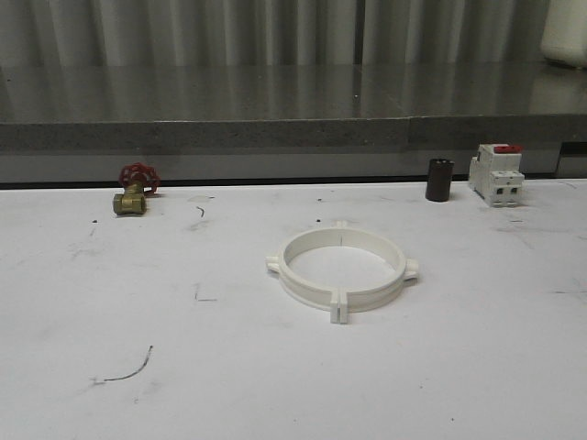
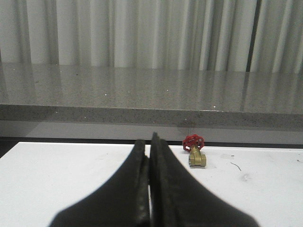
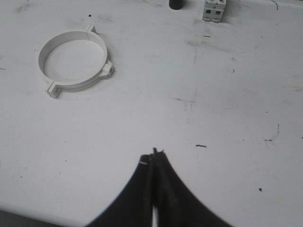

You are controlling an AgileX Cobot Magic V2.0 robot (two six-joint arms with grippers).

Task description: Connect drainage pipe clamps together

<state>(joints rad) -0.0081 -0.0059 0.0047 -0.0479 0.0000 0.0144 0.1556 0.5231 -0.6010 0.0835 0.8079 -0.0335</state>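
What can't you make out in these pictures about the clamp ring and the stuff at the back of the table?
- drainage pipe clamps: front view too small to tell whether the seams are locked.
- breaker: right wrist view, top cut off by the edge.
- dark cylinder: front view too blurred to identify.

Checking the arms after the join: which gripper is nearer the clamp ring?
Right, likely. The right gripper has the clamp ring ahead in its view; the left gripper faces the brass valve instead.
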